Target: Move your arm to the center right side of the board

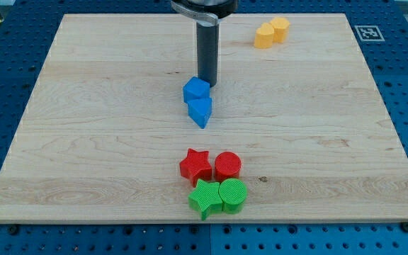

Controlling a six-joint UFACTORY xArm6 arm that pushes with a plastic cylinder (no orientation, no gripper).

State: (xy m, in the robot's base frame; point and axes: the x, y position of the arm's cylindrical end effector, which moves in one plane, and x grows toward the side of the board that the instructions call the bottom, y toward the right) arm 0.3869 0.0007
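**Our rod upright at the board's middle**

We hold our rod vertical; my tip is beside the upper blue block. We carry no pincer, so it has no state to tell. Below the tip we count two blue blocks, two red, two green; up to its right, two yellow.

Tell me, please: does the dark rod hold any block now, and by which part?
Nothing is held. My tip only stands beside the blue block, at its upper right edge.

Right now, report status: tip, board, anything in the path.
My tip mid-board, beside the upper blue block. Board centre right not reached. Path rightward open; yellow blocks far above.
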